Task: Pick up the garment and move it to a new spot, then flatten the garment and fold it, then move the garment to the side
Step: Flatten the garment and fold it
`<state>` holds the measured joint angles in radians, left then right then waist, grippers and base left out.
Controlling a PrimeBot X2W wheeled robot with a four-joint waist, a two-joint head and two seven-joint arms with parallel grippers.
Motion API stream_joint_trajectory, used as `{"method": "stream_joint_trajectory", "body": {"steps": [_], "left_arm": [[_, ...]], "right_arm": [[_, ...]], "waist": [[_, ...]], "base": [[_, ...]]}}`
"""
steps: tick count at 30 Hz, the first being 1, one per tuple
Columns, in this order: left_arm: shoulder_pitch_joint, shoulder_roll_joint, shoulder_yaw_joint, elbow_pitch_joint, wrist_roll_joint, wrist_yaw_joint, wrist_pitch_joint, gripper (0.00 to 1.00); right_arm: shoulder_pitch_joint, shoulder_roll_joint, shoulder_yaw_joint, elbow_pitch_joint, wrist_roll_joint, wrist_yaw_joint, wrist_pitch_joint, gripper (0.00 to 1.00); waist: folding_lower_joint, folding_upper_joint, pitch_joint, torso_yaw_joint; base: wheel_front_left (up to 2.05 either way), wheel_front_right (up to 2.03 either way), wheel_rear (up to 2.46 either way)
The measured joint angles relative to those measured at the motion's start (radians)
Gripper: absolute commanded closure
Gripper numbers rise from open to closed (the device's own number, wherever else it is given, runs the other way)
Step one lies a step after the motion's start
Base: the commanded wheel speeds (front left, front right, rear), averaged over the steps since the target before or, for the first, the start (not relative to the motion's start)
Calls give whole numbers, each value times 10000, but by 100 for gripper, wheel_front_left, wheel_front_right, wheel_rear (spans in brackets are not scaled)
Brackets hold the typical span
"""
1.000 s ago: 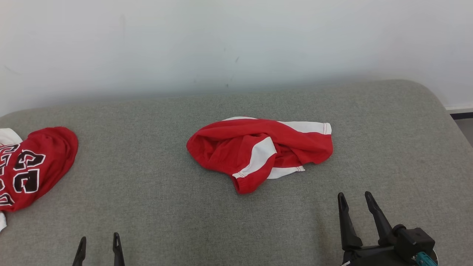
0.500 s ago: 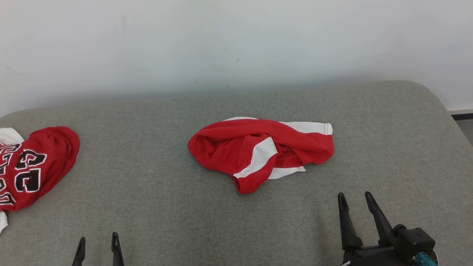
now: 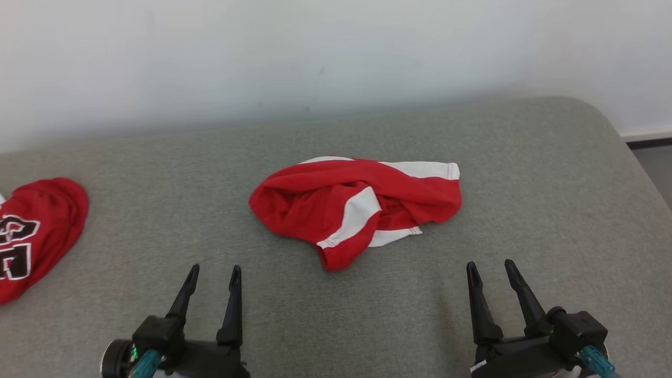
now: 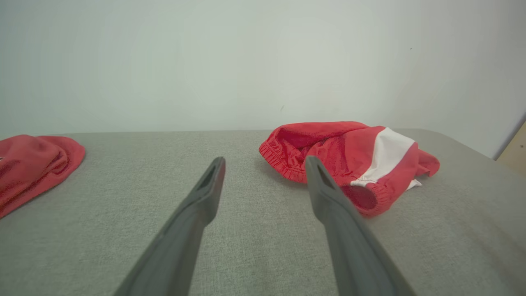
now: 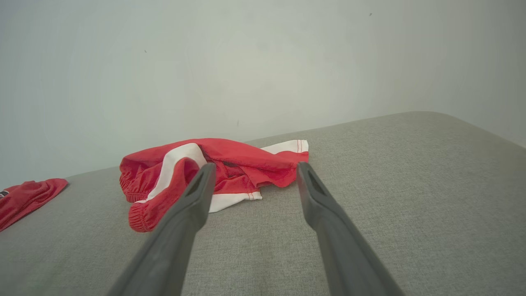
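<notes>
Garment (image 3: pixel 357 207): red shorts with white stripes, crumpled, mid-bench (image 3: pixel 525 157), closer to the far edge than the near one. No label or print legible on it.

Left gripper (image 3: pixel 215 269) and right gripper (image 3: pixel 489 264) are both at the near edge, fingers spread wide, holding nothing and clear of the garment.

There is bare fabric on all sides of the garment, widest to the right out to the rounded far-right corner.

Red jersey (image 3: pixel 37 231) is at the left edge. Its black, white-outlined characters are cut off and unreadable.

Wall (image 3: pixel 336 52) runs along the far edge.
</notes>
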<state>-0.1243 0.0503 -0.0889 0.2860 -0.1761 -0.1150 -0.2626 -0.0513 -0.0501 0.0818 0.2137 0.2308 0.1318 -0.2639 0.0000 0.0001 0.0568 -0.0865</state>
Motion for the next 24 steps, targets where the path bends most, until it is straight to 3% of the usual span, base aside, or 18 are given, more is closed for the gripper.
{"method": "stream_joint_trajectory", "body": {"steps": [9, 24], "left_arm": [[-1514, -8, -765, 1317, -130, -138, 0, 0], [-2461, 215, -1837, 2769, -840, -146, 0, 0]], "right_arm": [[-384, -2, 98, -36, 320, 0, 0, 0], [-723, -4, 142, -94, 884, 0, -2, 0]], "waist": [[1, 0, 582, -906], [1, 0, 1602, -2410]], "base": [[0, 0, 0], [0, 0, 0]]}}
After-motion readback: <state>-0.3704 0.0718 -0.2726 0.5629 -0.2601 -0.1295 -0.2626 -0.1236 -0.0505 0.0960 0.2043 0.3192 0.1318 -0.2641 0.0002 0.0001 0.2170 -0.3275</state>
